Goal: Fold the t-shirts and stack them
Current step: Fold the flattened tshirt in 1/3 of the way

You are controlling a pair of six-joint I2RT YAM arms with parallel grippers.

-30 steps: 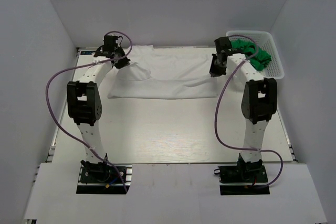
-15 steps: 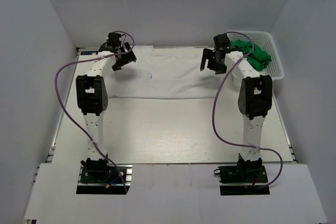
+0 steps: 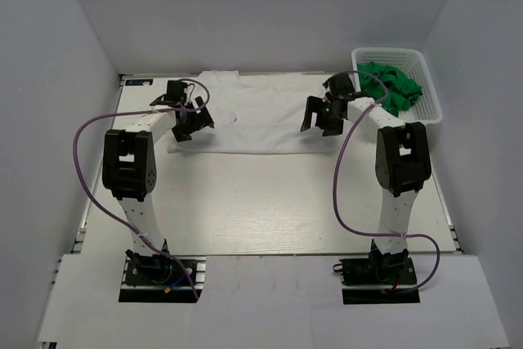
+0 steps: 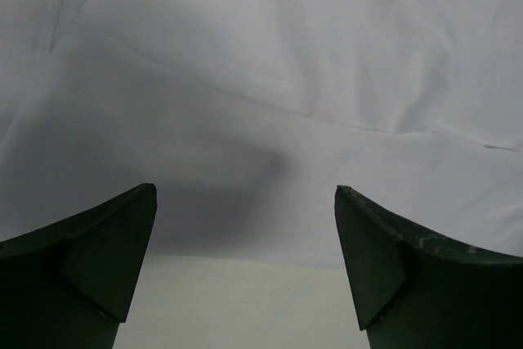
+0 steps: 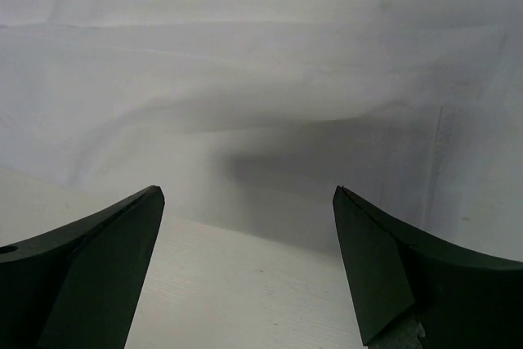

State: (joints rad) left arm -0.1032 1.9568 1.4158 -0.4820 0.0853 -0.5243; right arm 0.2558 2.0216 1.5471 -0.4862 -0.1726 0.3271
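A white t-shirt (image 3: pixel 257 116) lies flat across the far part of the table, its near edge a straight fold line. My left gripper (image 3: pixel 193 121) hovers open over the shirt's left near corner, nothing between its fingers. My right gripper (image 3: pixel 319 115) hovers open over the right near edge, also empty. In the left wrist view the left gripper (image 4: pixel 245 194) frames the white cloth (image 4: pixel 270 79) and the bare table below its edge. The right gripper (image 5: pixel 247 194) looks at the same shirt (image 5: pixel 261 63). Green t-shirts (image 3: pixel 394 87) sit bunched in the basket.
A white plastic lattice basket (image 3: pixel 431 96) stands at the far right corner by the right wall. The pale table (image 3: pixel 270 202) runs from the shirt's near edge to the arm bases. Purple cables loop off both arms.
Both grippers have gone from shut to open, letting go of the white t-shirt, and moved nearer and slightly inward. The shirt now lies flat.
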